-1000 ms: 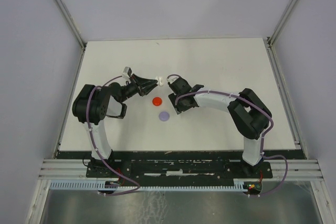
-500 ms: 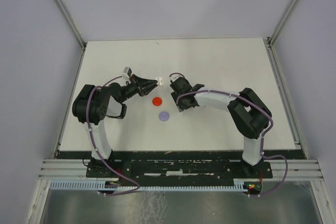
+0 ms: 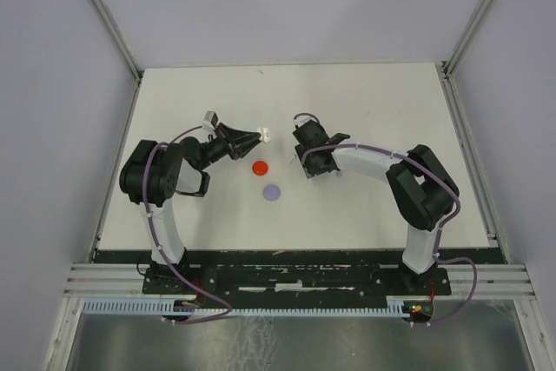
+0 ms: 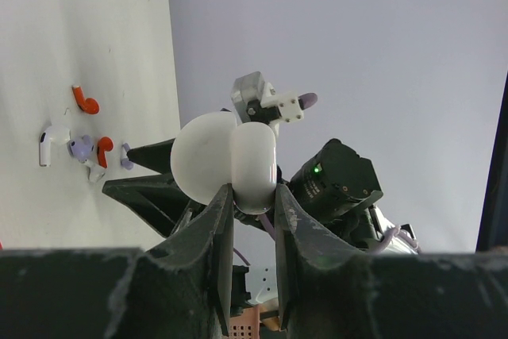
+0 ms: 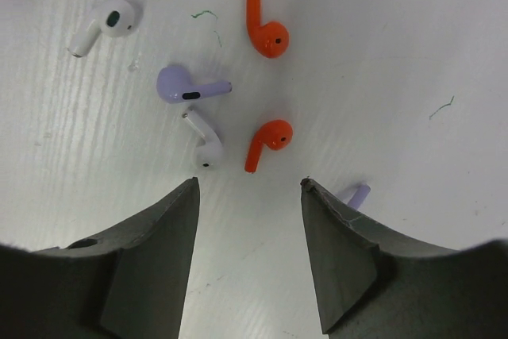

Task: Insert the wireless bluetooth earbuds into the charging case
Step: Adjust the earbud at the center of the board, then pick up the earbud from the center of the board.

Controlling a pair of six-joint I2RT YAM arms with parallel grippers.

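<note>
No writing, brand mark, number or sign is showing clearly enough to read in any view. The earbuds (image 5: 184,85) lying on the table are showing only plain red, white and pale purple shells with small dark spots, and the white charging case (image 4: 252,166) is showing a smooth, unmarked surface.

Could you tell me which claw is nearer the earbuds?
Right. The right claw hangs open just over the earbuds; the left claw sits off to one side, gripping the case.
</note>
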